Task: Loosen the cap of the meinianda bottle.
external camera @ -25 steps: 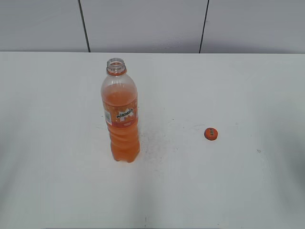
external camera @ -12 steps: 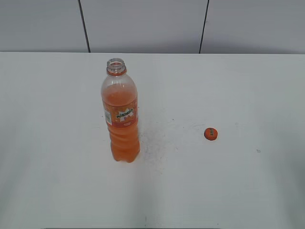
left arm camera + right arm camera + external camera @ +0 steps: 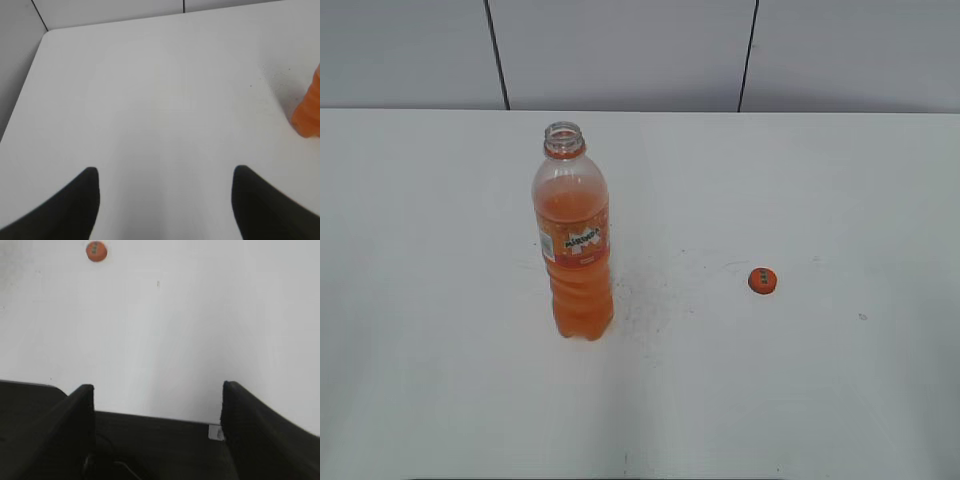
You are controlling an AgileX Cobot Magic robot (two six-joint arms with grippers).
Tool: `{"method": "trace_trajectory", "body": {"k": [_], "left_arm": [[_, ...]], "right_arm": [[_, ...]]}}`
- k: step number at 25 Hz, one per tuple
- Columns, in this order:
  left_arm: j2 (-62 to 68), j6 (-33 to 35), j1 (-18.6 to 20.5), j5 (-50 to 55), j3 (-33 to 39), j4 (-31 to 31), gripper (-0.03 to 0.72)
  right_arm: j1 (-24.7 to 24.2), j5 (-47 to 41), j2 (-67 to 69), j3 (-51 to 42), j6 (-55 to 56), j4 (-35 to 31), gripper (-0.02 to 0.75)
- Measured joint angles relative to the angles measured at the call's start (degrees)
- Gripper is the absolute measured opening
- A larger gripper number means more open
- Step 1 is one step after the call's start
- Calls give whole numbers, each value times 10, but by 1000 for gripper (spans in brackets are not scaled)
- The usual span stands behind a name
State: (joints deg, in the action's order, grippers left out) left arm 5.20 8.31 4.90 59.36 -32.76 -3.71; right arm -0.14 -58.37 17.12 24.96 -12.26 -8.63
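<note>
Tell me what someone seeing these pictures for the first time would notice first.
The meinianda bottle stands upright left of centre on the white table, its mouth open. The cap lies apart on the table to its right. Both grippers, left and right, are open and hold nothing.

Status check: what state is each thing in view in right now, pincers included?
meinianda bottle: upright on the table, mouth open, cap off, mostly full of orange soda.
cap: off the bottle, lying flat on the table to its right.
left pincer: open, holding nothing.
right pincer: open, holding nothing.
</note>
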Motion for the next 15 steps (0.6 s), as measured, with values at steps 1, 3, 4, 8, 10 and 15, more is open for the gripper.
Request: {"method": "trace_trajectory", "body": {"k": [1,3,4,8,10,15], "left_arm": [[-9,0,0,0,0,1,498],[-27,0,0,0,0,2,498],[-35,0,0,0,0,2,498],[-56,0,0,1,0,4,498],[-56,0,0,1,0,4,498],[-56,0,0,2,1,4,498]], "right_arm": [[0,0,-18,0,0,0,585],[0,-1,-65,0,0,1,585],[0,-1,-85,0,0,1,585],[0,-3,-166,0,0,4,585],[0,-4,-175,0,0,5,585],[0,-4,-176,0,0,5,581]]}}
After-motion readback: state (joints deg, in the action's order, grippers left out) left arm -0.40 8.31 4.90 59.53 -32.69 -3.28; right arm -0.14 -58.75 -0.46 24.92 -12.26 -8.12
